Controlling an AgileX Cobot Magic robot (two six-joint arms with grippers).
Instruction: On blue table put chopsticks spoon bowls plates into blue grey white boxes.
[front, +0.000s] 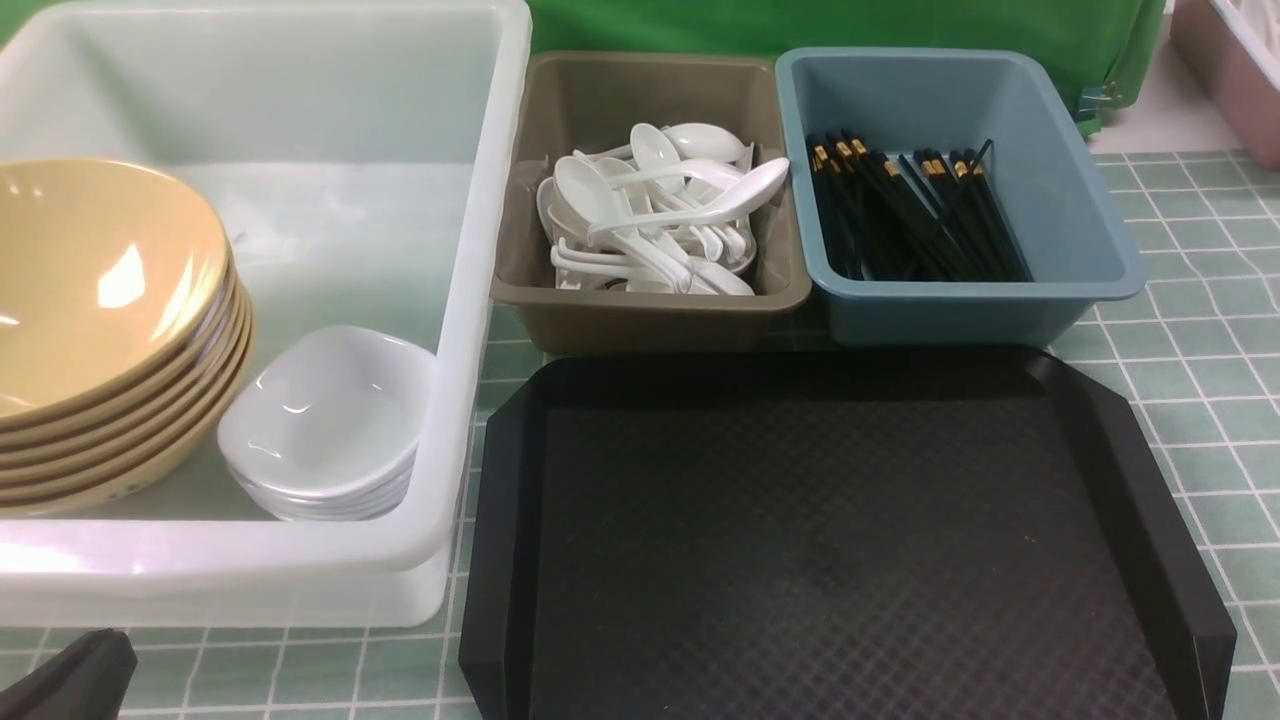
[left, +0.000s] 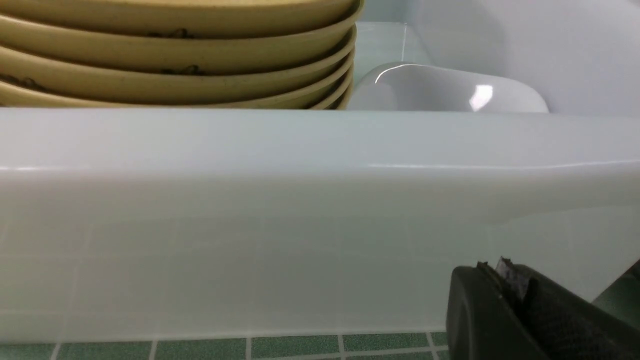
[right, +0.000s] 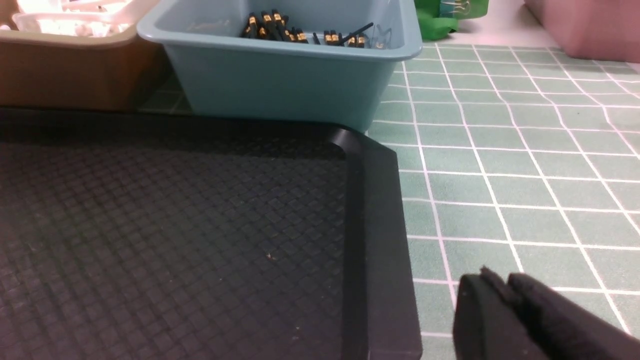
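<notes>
Your sorting looks done: tan bowls (front: 100, 320) and white plates (front: 325, 430) share the white tub (front: 480, 300), spoons (front: 655, 210) the grey bin (front: 640, 315), chopsticks (front: 915, 210) the blue bin (front: 1090, 215). Both grippers, left (left: 510, 290) and right (right: 505, 295), hang above the table, the left shut, the right slightly open, holding nothing.

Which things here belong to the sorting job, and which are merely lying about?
Part of the job:
- stacked mustard-tan bowls
- small white squarish dishes
- large translucent white tub
- white soup spoons
- grey-brown bin
- black gold-banded chopsticks
- dusty blue bin
- tiled green-blue table

Lying about:
- black diamond-textured tray
- pink crate
- green cloth
</notes>
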